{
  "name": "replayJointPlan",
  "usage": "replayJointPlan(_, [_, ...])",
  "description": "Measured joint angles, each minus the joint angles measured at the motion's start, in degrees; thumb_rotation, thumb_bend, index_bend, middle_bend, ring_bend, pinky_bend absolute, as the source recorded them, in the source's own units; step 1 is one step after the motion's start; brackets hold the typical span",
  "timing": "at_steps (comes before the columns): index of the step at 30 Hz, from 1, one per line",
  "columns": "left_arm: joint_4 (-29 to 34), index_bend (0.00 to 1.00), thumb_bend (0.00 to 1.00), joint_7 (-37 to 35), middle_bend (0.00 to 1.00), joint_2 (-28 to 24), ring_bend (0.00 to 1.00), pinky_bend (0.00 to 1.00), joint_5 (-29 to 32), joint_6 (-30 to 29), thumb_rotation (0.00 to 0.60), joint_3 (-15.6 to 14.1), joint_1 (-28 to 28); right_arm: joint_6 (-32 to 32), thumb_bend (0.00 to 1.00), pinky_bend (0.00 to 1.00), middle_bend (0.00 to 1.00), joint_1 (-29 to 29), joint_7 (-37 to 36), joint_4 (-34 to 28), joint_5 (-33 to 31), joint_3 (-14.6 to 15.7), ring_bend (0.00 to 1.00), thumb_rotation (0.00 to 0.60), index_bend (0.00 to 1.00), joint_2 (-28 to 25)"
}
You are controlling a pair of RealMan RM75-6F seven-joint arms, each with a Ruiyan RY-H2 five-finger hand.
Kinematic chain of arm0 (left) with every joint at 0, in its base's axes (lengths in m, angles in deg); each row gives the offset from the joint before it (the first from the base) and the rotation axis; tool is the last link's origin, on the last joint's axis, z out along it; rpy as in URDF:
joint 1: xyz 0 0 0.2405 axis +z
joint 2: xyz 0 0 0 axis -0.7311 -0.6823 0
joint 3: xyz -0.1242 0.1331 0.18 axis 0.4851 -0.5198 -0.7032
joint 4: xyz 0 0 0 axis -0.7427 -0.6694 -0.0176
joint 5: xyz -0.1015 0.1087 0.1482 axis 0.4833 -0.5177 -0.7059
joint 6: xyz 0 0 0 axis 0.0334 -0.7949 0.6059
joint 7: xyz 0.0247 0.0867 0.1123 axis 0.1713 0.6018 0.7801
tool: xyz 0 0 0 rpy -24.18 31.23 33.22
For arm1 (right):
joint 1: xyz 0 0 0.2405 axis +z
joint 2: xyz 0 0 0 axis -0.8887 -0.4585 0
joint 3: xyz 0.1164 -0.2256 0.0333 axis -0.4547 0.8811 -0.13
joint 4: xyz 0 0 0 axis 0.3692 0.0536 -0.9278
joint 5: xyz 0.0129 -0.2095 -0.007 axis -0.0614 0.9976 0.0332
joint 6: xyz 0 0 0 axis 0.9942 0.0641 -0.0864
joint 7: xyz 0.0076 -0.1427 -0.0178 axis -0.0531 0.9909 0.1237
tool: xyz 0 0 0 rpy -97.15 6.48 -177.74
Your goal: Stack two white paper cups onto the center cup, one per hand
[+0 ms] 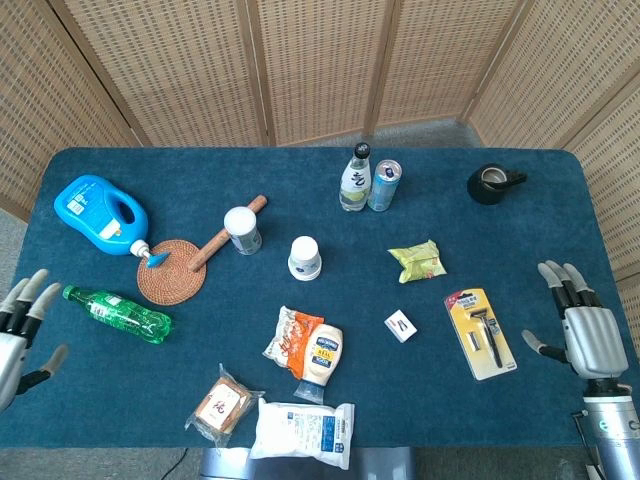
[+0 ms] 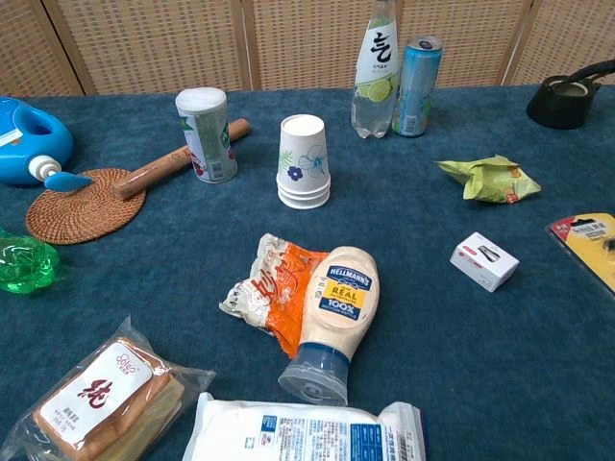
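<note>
A stack of white paper cups [image 1: 305, 257] with a blue flower print stands upside down near the table's middle; the chest view shows the cup stack [image 2: 305, 161] as three nested rims. My left hand [image 1: 18, 335] hangs open at the far left edge, off the table's front corner. My right hand [image 1: 582, 333] is open at the far right, beyond the razor pack. Both hands are empty and far from the cups. Neither hand appears in the chest view.
Around the cups: a white-lidded canister [image 1: 242, 230], wooden stick [image 1: 224, 234], woven coaster [image 1: 171, 271], blue jug [image 1: 100, 213], green bottle [image 1: 117, 313], bottle and can [image 1: 368, 182], green packet [image 1: 417, 260], small box [image 1: 401, 325], razor pack [image 1: 481, 332], mayonnaise [image 1: 321, 357], snack bags, black tape holder [image 1: 493, 183].
</note>
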Motion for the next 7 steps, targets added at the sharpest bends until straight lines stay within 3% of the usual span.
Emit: replayJointPlan(7, [-4.8,0.00,0.36,-5.4,0.00,-0.4,0.00,0.21,0.6,1.0,0.600,3.1,2.4,-0.2,0.25,0.24,0.00,0.0,2.3,-0.1,-0.5,-0.1,0.00,0.600,0.03,0.0])
